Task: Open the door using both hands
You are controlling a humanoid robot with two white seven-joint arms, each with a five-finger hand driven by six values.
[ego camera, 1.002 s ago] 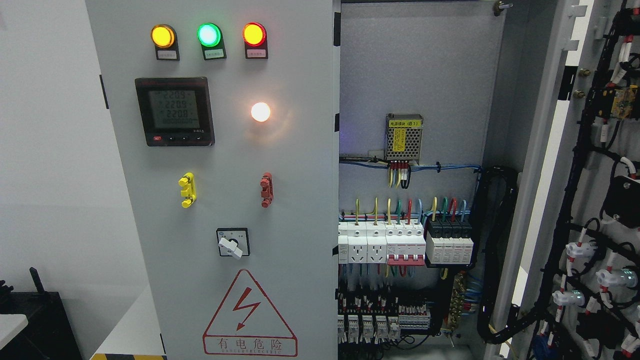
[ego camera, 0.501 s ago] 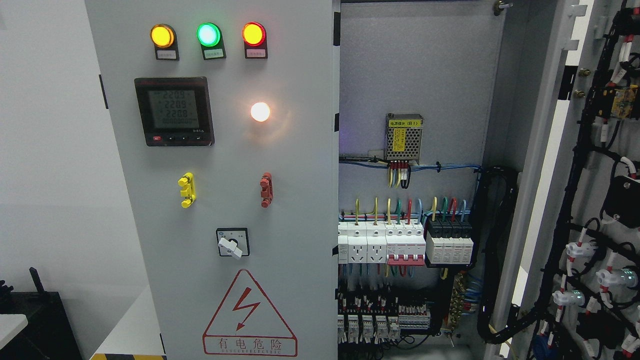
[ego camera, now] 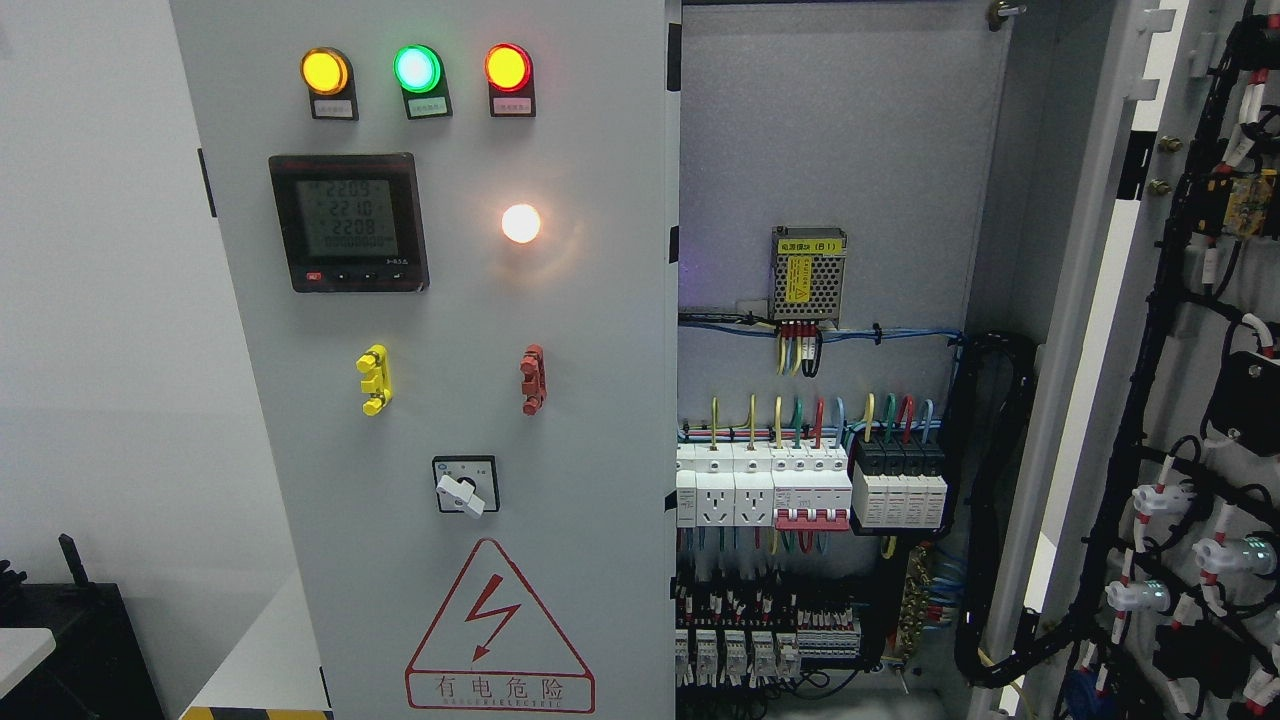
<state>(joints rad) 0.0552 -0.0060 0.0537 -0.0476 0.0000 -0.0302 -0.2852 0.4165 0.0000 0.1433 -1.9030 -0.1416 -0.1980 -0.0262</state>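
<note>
black stand (ego camera: 70,650) low at left, beside white wall (ego camera: 100,300)

Grey door (ego camera: 600,400) bears yellow, green, red lamps (ego camera: 417,68)

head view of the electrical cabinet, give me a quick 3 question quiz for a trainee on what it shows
1. True or false: the right door stands swung open, showing the wiring inside the cabinet.
2. Which lamp sits between the other two at the top of the left door? A) yellow lamp B) green lamp C) red lamp
3. Fill in: the rotary switch sits directly above the ____ warning triangle.

Key: 1 true; 2 B; 3 red. Neither robot hand is in view.
</note>
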